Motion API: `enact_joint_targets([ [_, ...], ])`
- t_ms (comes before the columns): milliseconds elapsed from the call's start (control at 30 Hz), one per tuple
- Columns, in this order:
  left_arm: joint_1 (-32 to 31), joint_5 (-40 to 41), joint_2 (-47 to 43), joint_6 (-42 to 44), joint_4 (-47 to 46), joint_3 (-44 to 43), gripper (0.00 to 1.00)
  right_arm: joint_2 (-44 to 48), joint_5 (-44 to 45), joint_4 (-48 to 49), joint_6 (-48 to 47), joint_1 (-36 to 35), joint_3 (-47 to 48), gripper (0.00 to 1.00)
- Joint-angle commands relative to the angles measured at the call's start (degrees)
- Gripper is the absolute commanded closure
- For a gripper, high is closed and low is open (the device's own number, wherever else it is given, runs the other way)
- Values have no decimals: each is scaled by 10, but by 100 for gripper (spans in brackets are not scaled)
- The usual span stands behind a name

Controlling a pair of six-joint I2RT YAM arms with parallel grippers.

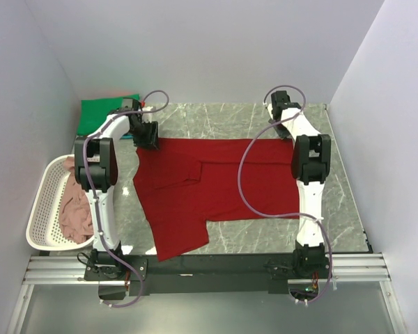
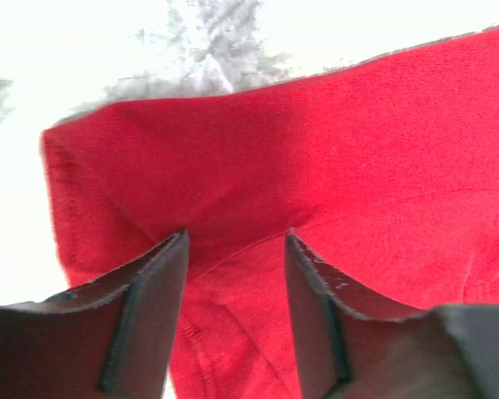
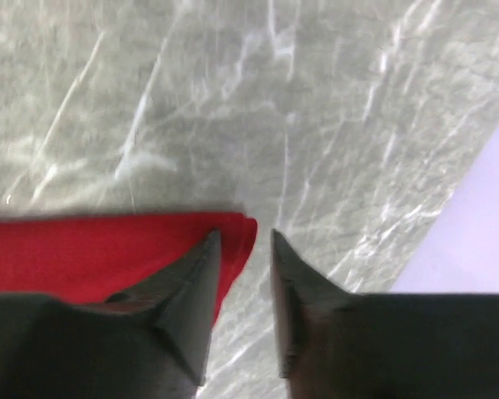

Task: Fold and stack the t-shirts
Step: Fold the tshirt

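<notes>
Grey-green marble worktop (image 1: 334, 181), white walls on three sides. Dark red t-shirt (image 1: 223, 181) lies flat mid-worktop, by far the biggest item. Its long axis runs left-right, with one flap sticking out toward the arm bases at the near left. A sleeve looks tucked in over the body. Can't tell which end is the collar.

White basket (image 1: 38, 202) sits off the left edge of the worktop with a dusty pink shirt (image 1: 75, 209) bunched inside. Folded green shirt (image 1: 104, 115) is at the far left corner, close beside the red one.

Left arm (image 1: 97, 167) reaches to the red shirt's far left corner and right arm (image 1: 310, 160) to its far right corner.

Left fingers (image 2: 154, 307) are spread wide over the cloth, nothing pinched. Right fingers (image 3: 191, 291) are only narrowly apart. The cloth corner sits against the left one, bare worktop shows in the gap, so no grip there either.

Step, as I read it: red shirt mid-fold, both arms set at the far edge to adjust the corners. Next move needs both pairs to pinch their corners briefly, adjust them and let go. The right pair must shift onto the cloth first or it may miss.
</notes>
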State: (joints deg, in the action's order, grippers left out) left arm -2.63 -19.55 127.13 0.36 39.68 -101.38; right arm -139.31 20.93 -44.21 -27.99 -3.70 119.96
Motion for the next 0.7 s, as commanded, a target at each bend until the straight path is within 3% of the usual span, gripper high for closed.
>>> enact_joint_targets([
  [0,11,-18,-71,30,-18,1,42,109,-25,30,18,6,-18,57],
  [33,11,-22,-99,34,-19,19,38,128,-37,29,17,7,-44,49],
  [67,11,-37,-112,39,-17,27,36,160,-43,26,16,7,-54,46],
  [167,11,-93,-175,80,-10,77,19,213,-98,-24,6,7,-85,37],
  [200,11,-108,-195,110,-8,112,17,229,-137,-48,0,7,-110,20],
  [267,11,-137,-262,142,-7,152,14,288,-170,-61,-21,9,-151,14],
  [567,11,-158,-477,365,91,384,19,523,-294,-117,-159,8,-441,12],
  [667,11,-155,-528,426,121,447,23,585,-295,-130,-212,7,-562,20],
])
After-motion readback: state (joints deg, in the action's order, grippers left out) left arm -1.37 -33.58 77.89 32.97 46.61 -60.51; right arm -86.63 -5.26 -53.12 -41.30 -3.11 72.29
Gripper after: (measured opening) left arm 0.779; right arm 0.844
